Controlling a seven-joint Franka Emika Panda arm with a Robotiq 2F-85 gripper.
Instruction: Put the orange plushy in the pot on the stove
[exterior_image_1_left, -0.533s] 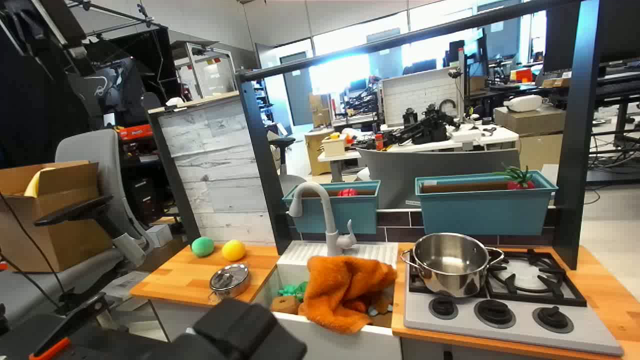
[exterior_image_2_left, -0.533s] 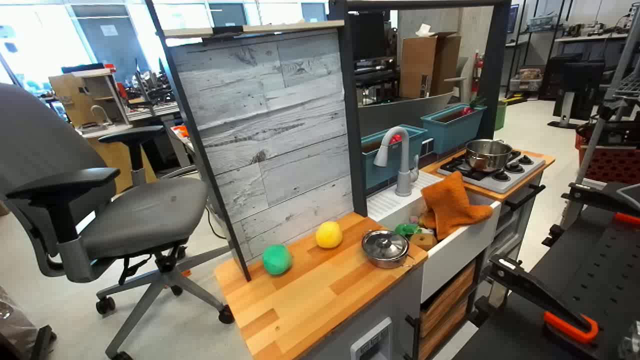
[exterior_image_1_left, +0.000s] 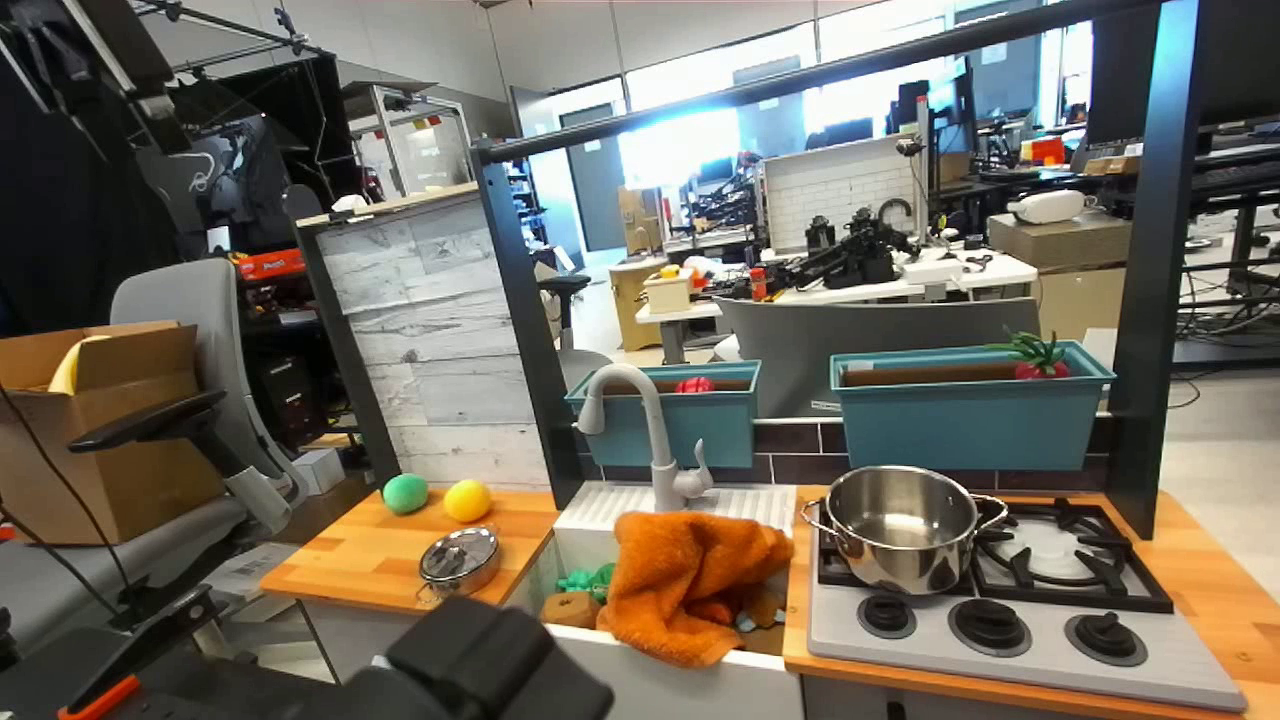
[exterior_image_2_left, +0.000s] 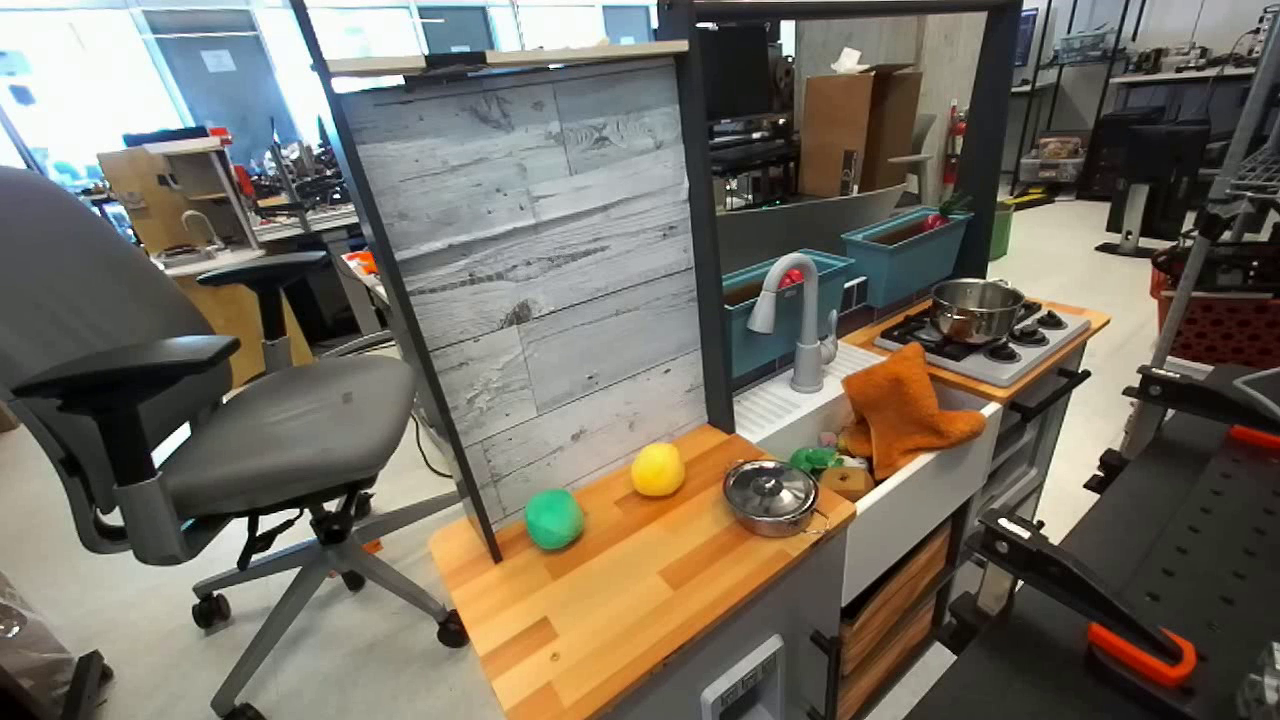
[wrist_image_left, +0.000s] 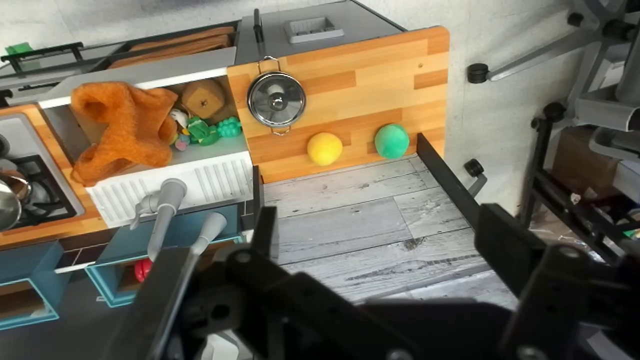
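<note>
An orange fluffy, cloth-like thing (exterior_image_1_left: 690, 575) is draped over the sink (exterior_image_1_left: 730, 685) and its front edge. It may be the plushy. It also shows in an exterior view (exterior_image_2_left: 900, 420) and in the wrist view (wrist_image_left: 127, 125). A smaller orange-brown item is partly hidden under it. The steel pot (exterior_image_1_left: 900, 550) stands without a lid on the stove (exterior_image_1_left: 845, 635); no contents show in it. It also shows in an exterior view (exterior_image_2_left: 975, 315) and cut off in the wrist view (wrist_image_left: 7, 207). My gripper (wrist_image_left: 376, 215) is open and empty, high above the counter.
Green toys (wrist_image_left: 202, 132) and a brown block (wrist_image_left: 203, 100) lie in the sink. A small lidded pot (exterior_image_2_left: 770, 495), a yellow ball (exterior_image_2_left: 657, 470) and a green ball (exterior_image_2_left: 553, 519) stand on the wooden counter. The faucet (exterior_image_1_left: 655, 430) and blue planters (exterior_image_1_left: 970, 425) are behind.
</note>
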